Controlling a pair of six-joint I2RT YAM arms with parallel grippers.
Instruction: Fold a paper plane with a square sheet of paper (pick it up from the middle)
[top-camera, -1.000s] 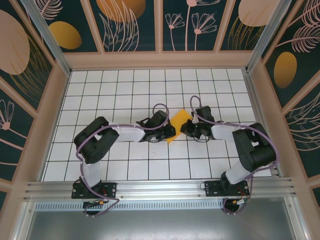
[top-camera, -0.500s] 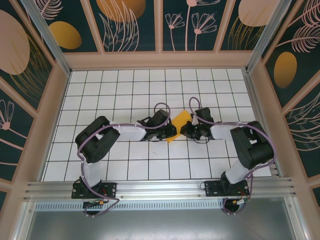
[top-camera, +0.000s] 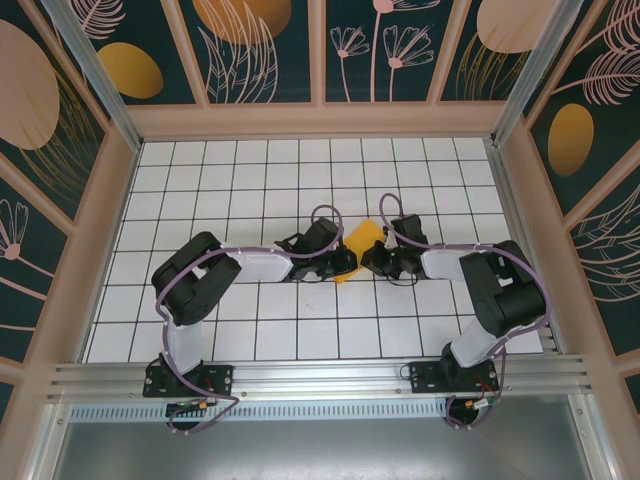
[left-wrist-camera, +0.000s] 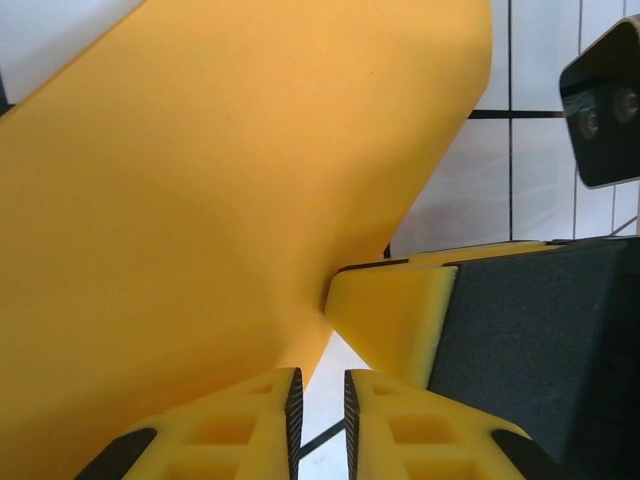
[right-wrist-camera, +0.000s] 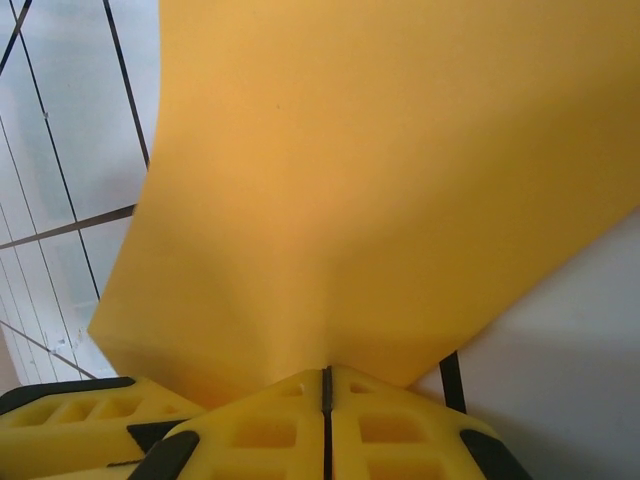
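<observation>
Both arms have barely moved over the last second, and about as much of the square sheet of paper (top-camera: 361, 238) shows between them as before. On the left, the left end effector (top-camera: 346, 263) sits against the sheet's left side with its fingers (left-wrist-camera: 250, 405) a narrow slit apart. The paper's lower edge meets the left finger, and white tabletop (top-camera: 250, 180) shows through the slit. The orange-yellow sheet bows upward at mid-tabletop. The right end effector (top-camera: 369, 260) is clamped on the sheet's near edge.
</observation>
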